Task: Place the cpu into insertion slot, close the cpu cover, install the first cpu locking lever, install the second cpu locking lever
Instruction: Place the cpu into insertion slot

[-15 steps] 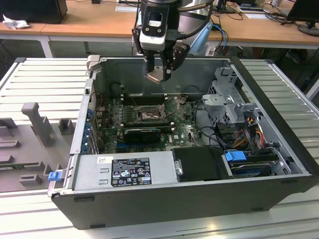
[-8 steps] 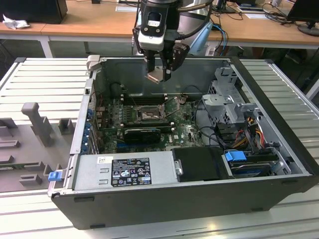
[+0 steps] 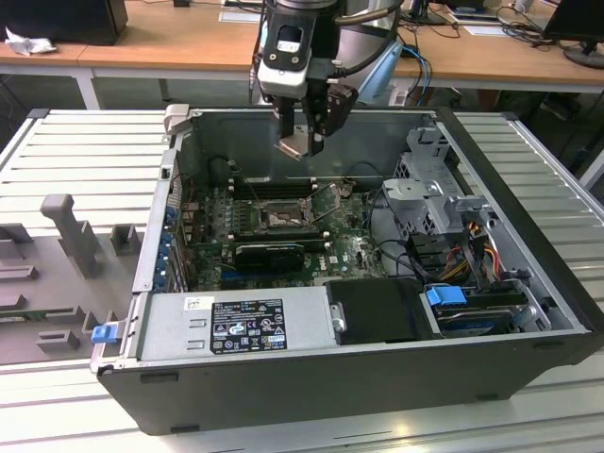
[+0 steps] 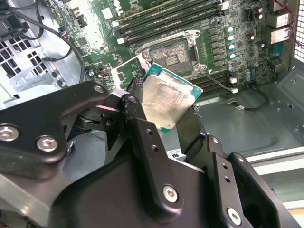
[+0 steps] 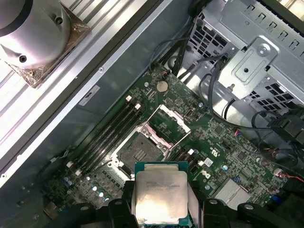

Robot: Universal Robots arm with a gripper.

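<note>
So the gripper (image 3: 306, 125) hangs over the open computer case (image 3: 283, 377), fingers pinched on two opposite edges of the cpu (image 4: 168, 102), which sits a bit tilted in the grip. Edge grip makes sense: the underside stays untouched and free to go down into the socket. The insertion slot (image 5: 137, 146) is well below it on the motherboard (image 3: 351, 253), bare, pin field showing. The cpu cover (image 5: 173, 124) is flipped up off the socket, and I think the levers are swung out too, hard to tell. Plenty of room overhead; the tight edges are the memory sticks (image 4: 166, 21) just beyond the socket and the drive cage (image 3: 425, 189) on the exterior view's right
</note>
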